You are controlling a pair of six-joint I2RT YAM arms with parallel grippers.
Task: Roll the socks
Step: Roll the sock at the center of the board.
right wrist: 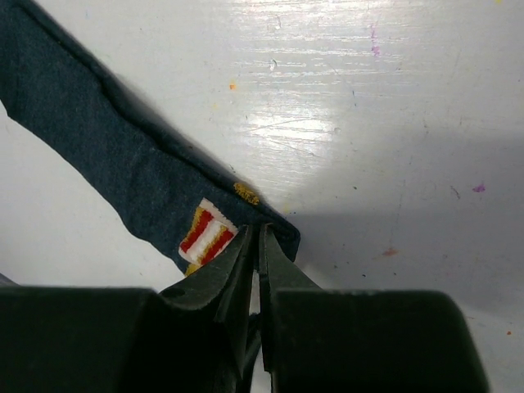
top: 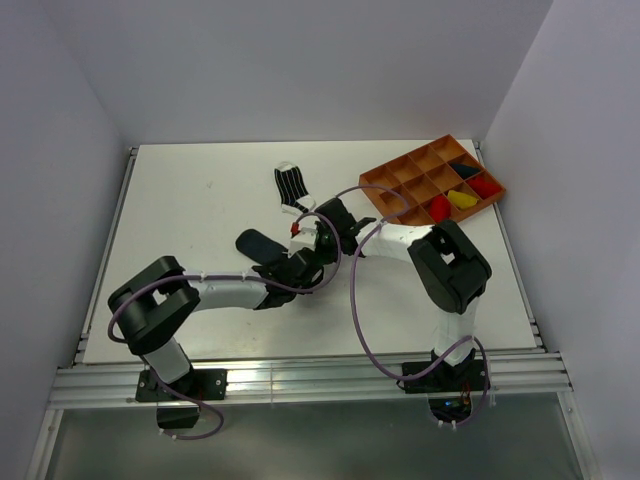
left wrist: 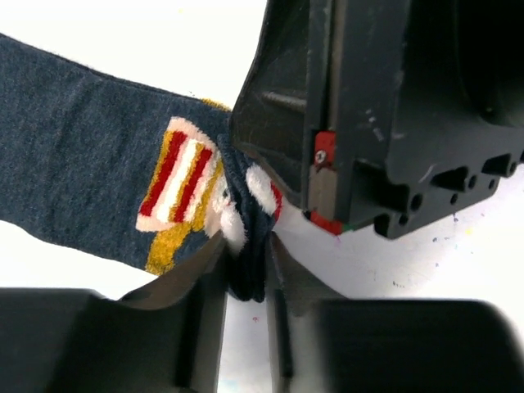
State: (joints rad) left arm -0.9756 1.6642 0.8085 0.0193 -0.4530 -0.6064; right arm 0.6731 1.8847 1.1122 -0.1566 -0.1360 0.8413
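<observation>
The dark navy sock (top: pixel 255 243) lies flat on the table, its patterned cuff with a red, white and yellow patch toward the grippers. In the left wrist view the sock (left wrist: pixel 74 139) has its cuff bunched between the closing fingers of my left gripper (left wrist: pixel 248 270) (top: pixel 303 262). My right gripper (right wrist: pixel 255 241) (top: pixel 325 228) is shut on the cuff's edge of the same sock (right wrist: pixel 98 139); its body (left wrist: pixel 385 106) sits right beside the left one. The black-and-white striped sock (top: pixel 292 187) lies just beyond them. The red sock is not clearly seen.
An orange compartment tray (top: pixel 395 172) stands at the back right, holding red bundles (top: pixel 440 207), a yellow bundle (top: pixel 461 199) and a dark one (top: pixel 464 170). White walls close the table on three sides. Cables loop over both arms.
</observation>
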